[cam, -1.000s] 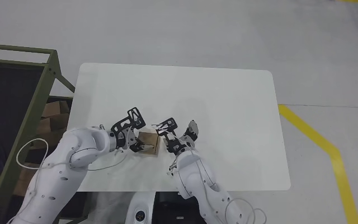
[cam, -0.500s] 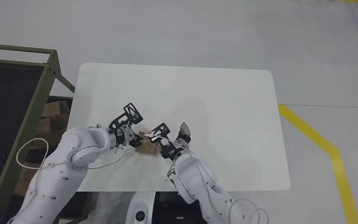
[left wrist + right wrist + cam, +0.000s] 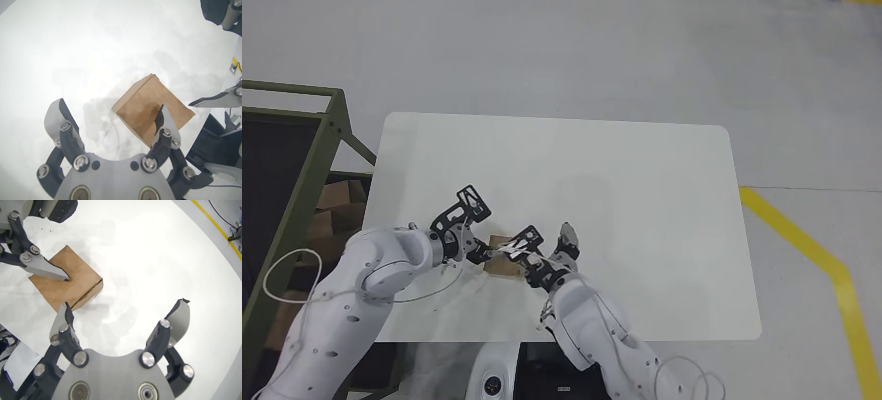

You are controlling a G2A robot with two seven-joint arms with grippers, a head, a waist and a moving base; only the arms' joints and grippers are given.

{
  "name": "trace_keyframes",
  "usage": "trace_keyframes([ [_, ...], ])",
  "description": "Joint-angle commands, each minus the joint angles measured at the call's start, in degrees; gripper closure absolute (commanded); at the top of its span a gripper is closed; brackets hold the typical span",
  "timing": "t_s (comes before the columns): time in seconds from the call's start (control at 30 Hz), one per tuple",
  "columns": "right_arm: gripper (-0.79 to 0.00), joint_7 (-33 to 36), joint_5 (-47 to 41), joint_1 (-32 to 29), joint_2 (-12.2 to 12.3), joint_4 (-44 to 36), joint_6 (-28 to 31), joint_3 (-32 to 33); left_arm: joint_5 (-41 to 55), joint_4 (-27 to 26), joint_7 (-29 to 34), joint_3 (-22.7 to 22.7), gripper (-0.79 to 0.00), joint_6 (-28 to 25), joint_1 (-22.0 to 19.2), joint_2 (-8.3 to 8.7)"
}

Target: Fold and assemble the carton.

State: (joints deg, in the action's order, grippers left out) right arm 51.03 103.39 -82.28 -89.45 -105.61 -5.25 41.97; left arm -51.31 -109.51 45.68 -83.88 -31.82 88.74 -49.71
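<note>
1. My left hand [image 3: 111, 104] is spread wide and grips nothing. One fingertip rests on top of the brown carton [image 3: 143, 106], which sits on the white surface [image 3: 642, 170] between both hands. If it presses harder, the top panel could cave in.
2. My right hand [image 3: 123, 303], equally wide and empty, has one finger just beside the carton's edge. A nudge from there could skid the carton away, since nothing clamps it.
3. The corner seam gapes slightly, and I judge it could spring open.
4. The two hands' fingers crowd the carton, so a careless move risks a clash.
</note>
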Motion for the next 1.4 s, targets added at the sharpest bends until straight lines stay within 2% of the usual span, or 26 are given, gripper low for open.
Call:
trace_keyframes([
  [0.0,-0.785,0.22,0.02,0.35,0.09,0.36,-0.21,-0.46,-0.08,0.12,0.16,0.23,-0.785,0.19,-0.21,0.00],
  [0.23,-0.785,0.52,-0.09,1.27,0.32,0.98,-0.81,-1.61,-0.28,0.52,0.84,0.76,-0.785,0.41,-0.78,0.05],
  [0.53,-0.785,4.09,2.14,3.04,-0.04,2.97,-2.32,-3.41,-0.08,0.74,0.79,0.94,-0.785,0.49,-1.01,0.13],
  [0.9,-0.785,0.57,-0.34,2.23,0.11,2.06,-3.59,-2.57,-0.02,0.45,0.62,0.98,-0.785,0.48,-0.98,0.25],
  [1.37,-0.785,4.67,2.73,4.52,-1.38,5.45,-5.14,-4.49,1.94,0.85,-1.27,-0.37,-0.785,0.85,-0.46,0.41],
])
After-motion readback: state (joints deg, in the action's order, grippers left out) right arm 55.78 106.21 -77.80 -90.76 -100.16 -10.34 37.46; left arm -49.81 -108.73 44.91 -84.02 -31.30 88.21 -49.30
